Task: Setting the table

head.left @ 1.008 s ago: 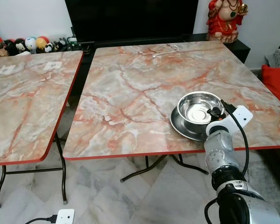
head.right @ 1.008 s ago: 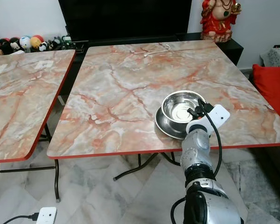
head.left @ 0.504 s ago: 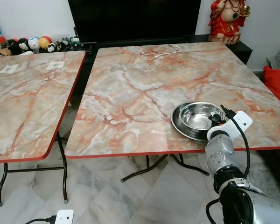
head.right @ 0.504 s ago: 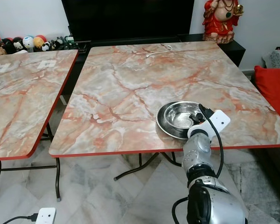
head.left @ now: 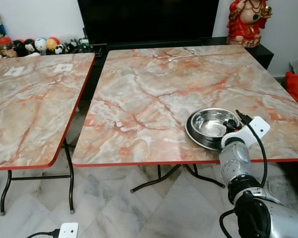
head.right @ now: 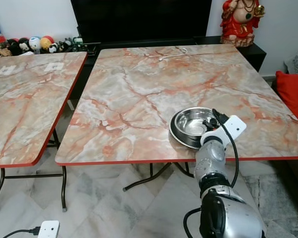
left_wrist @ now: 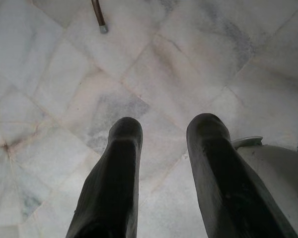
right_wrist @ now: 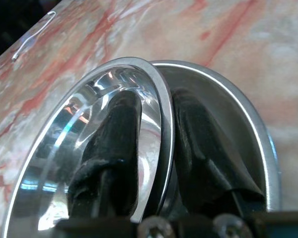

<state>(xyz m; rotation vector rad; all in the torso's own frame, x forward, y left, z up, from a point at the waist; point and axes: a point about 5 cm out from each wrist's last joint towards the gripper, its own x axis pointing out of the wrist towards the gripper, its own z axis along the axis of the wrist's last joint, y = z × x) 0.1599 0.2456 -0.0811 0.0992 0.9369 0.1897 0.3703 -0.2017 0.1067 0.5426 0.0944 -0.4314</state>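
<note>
Steel bowl (head.left: 212,124) on plate (right_wrist: 248,134) near worktop (head.left: 154,94) front edge, rim pinched by right gripper (right_wrist: 156,144), plate mostly hidden, left gripper (left_wrist: 164,148) parted, empty.

A second marble-patterned table (head.left: 30,104) is placed to the left. A black television (head.left: 149,20) and a red figurine (head.left: 248,22) are set behind, small toys (head.left: 37,46) at far left. The left arm's white wrist camera mount is above the tiled floor (head.left: 119,213).

Bright even daylight, sharp head views, glare on steel bowl (right_wrist: 89,148)
</note>
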